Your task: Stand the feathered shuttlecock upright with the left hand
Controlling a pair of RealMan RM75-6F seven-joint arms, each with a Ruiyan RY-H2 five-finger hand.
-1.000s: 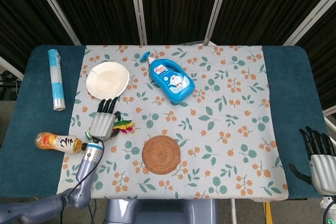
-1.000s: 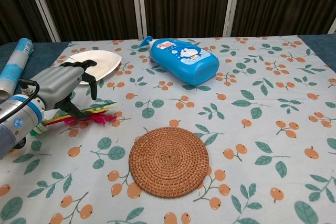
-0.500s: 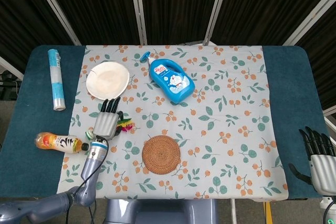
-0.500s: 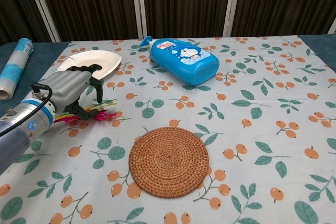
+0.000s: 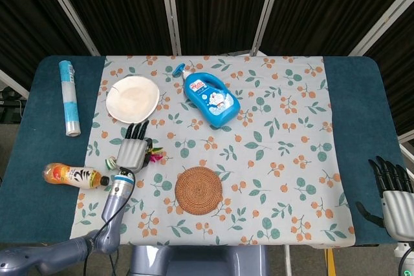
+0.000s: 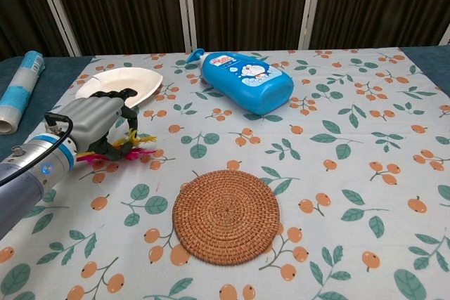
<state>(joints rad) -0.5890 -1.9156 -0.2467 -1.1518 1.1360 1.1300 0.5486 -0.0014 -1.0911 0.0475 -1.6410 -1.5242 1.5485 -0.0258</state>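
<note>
The feathered shuttlecock [image 5: 155, 155] lies on the floral cloth at the left, its pink, yellow and green feathers [image 6: 135, 150] sticking out to the right from under my left hand. My left hand [image 5: 132, 150] covers it, and in the chest view the fingers of that left hand [image 6: 95, 121] curl down around the feathers and grip them. The shuttlecock's base pokes out to the left of the hand. My right hand [image 5: 391, 189] hangs past the table's right front corner, fingers apart, holding nothing.
A white paper plate [image 5: 132, 97] sits just behind the left hand. A blue detergent bottle [image 5: 212, 100] lies at the back centre. A wicker coaster [image 5: 198, 190] is in front, a drink bottle [image 5: 71, 175] lies left of the wrist, and a blue roll [image 5: 68, 97] is at far left.
My left hand moved down and a little right over the shuttlecock and its fingers closed on the feathers. The feathers bunched up and shifted with it. The right hand stayed still.
</note>
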